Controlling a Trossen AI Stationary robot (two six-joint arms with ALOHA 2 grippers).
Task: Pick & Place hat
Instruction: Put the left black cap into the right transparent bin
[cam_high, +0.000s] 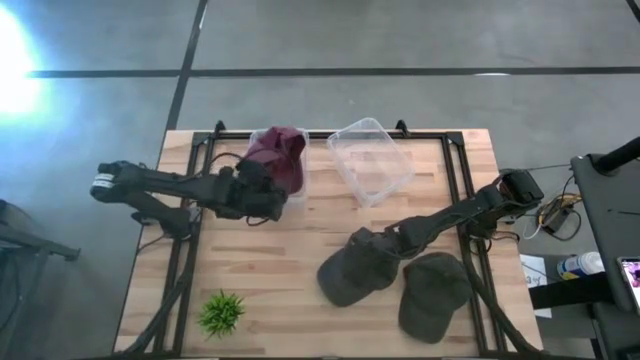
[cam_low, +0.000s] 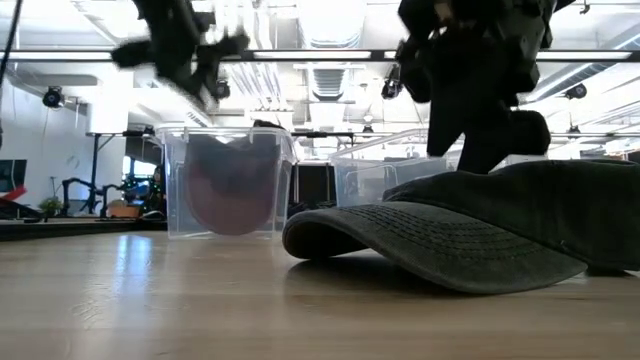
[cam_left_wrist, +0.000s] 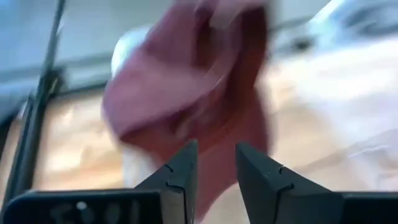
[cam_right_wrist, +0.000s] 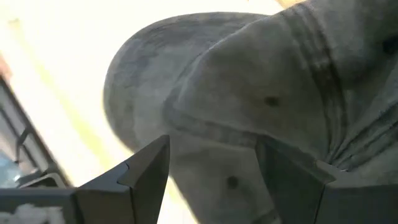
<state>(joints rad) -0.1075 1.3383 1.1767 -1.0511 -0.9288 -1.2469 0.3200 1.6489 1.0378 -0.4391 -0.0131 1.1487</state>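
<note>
A maroon hat (cam_high: 281, 158) sits in a clear bin (cam_high: 300, 195) at the table's far side, its crown sticking up above the rim. My left gripper (cam_high: 272, 198) (cam_left_wrist: 214, 168) hovers open just on the near side of that bin, pointing at the maroon hat (cam_left_wrist: 186, 93). A grey-green hat (cam_high: 352, 270) (cam_low: 430, 240) lies on the table with its brim toward the near left. My right gripper (cam_high: 372, 240) (cam_right_wrist: 214, 165) stands open over its crown (cam_right_wrist: 249, 93). A second grey-green hat (cam_high: 435, 292) lies to its right. My right gripper comes at the grey-green hat's crown (cam_right_wrist: 217, 143) slanting down from the table's right, with its open fingers (cam_right_wrist: 149, 168) on either side of the cloth. I cannot tell whether they touch it. The hat lies flat on the table.
An empty clear bin (cam_high: 370, 158) (cam_low: 375, 175) stands tilted at the far side, right of the maroon hat's bin. A small green plant (cam_high: 222, 312) sits near the table's near left corner. Black frame rails (cam_high: 195, 200) run along both sides of the table.
</note>
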